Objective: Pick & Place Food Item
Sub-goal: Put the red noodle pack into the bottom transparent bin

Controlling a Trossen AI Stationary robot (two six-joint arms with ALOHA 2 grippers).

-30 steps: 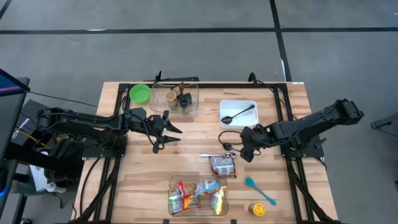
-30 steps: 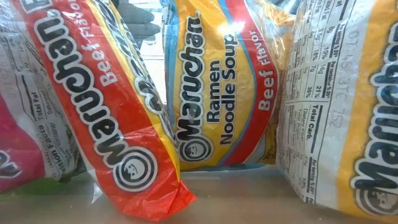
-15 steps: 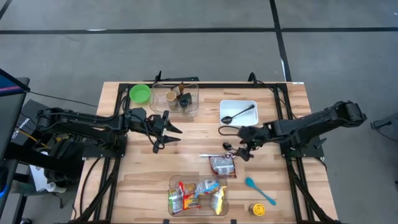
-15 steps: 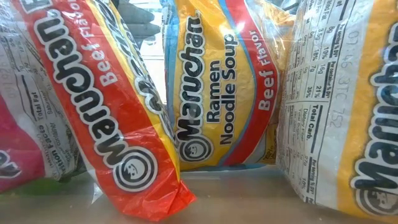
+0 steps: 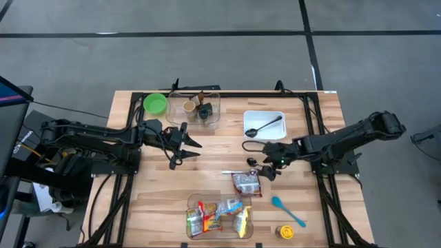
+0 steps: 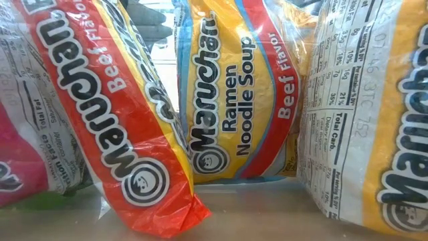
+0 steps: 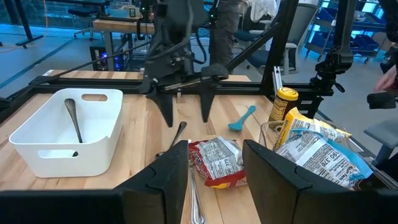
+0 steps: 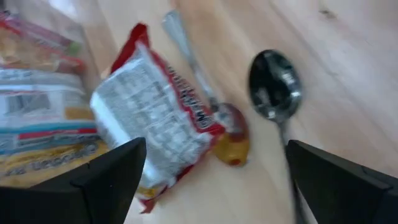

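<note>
A loose red-and-white ramen packet (image 5: 247, 182) lies flat on the wooden table; it also shows in the right wrist view (image 8: 152, 124) and the left wrist view (image 7: 214, 163). My right gripper (image 5: 262, 167) is open just past the packet's far right corner, and its fingers (image 8: 106, 177) touch nothing. My left gripper (image 5: 194, 149) is open and empty at the table's middle left, pointing right. A clear tub (image 5: 219, 215) at the near edge holds several ramen packets (image 6: 231, 100).
A silver spoon (image 8: 186, 53) and a black spoon (image 8: 275, 93) lie beside the loose packet. A white bin (image 5: 264, 125) holding a black spoon stands far right. A green bowl (image 5: 155, 103) and a clear cup bin (image 5: 196, 109) stand at the far edge. A blue spatula (image 5: 288, 211) and a yellow jar (image 5: 284, 232) lie near right.
My right gripper has gone a little toward the table's left edge, closer to the loose ramen packet, and has stayed open.
</note>
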